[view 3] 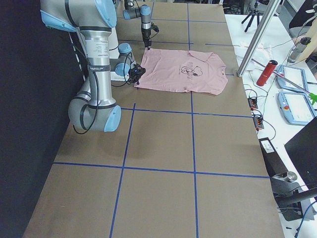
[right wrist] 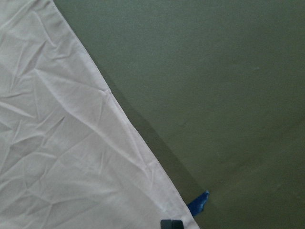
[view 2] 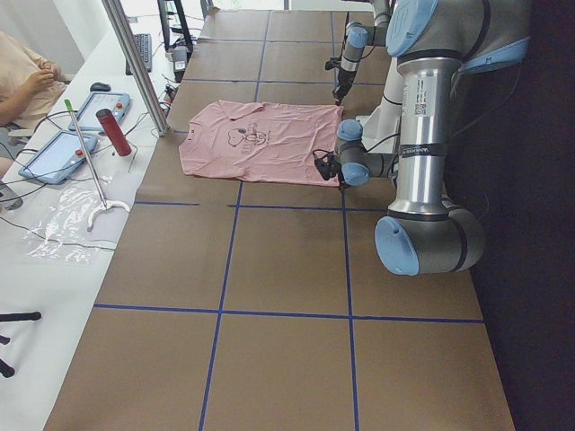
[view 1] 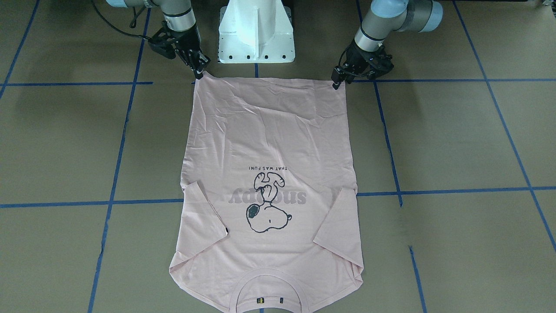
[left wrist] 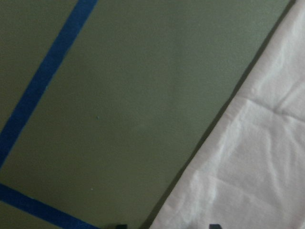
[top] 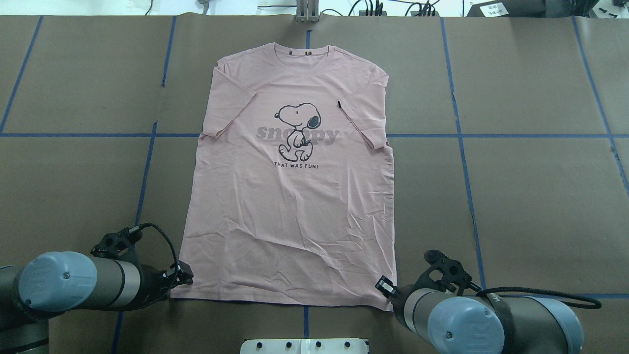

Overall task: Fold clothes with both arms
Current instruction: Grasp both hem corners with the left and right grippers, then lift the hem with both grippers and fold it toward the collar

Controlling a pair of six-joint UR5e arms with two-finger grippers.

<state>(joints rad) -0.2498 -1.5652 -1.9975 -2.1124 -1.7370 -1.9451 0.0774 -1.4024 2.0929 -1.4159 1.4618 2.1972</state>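
The pale pink T-shirt (top: 290,211) lies flat and print-up in the middle of the brown table (top: 516,196), with its neck on the side away from the robot, its sleeves lying inward over the body and its hem nearest the base. The left tool (view 1: 335,83) sits low at the hem corner on its own side, and its wrist view shows two tips spread apart with the cloth's edge between them. The right tool (view 1: 199,72) is down at the other hem corner, and it is pinching the cloth.

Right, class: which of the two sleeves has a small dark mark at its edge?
The sleeve on the robot's right side; the other sleeve is plain.
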